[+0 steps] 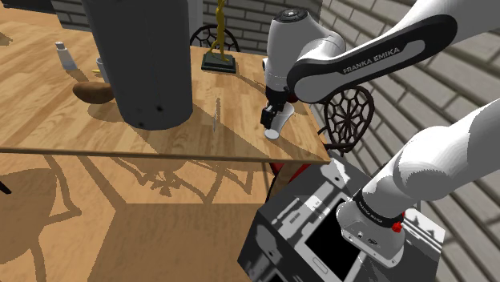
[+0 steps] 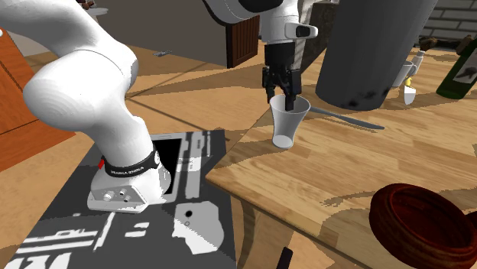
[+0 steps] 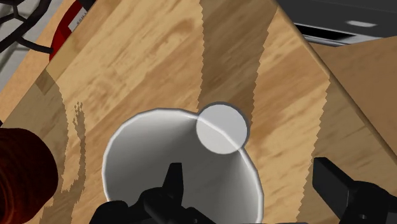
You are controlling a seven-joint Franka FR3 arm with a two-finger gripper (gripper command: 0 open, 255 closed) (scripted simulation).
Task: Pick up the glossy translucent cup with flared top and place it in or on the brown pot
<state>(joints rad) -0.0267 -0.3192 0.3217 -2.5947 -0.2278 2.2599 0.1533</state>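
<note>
Second exterior view: the translucent flared cup [image 2: 289, 126] stands upright near the wooden table's [image 2: 344, 176] corner, not yet lifted as I judge it; my gripper [image 2: 284, 98] hangs at its rim, jaws wide, one finger inside and one outside; closing, lifting and carrying are left; the brown pot [image 2: 419, 223] sits at four o'clock from the cup, cut off by the frame; finger-to-wall contact is hard to make out.

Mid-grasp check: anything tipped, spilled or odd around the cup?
Nothing stands out. The cup stands upright near the table corner. The open gripper straddles its rim, one finger inside, one outside. The pot sits upright too.
</note>
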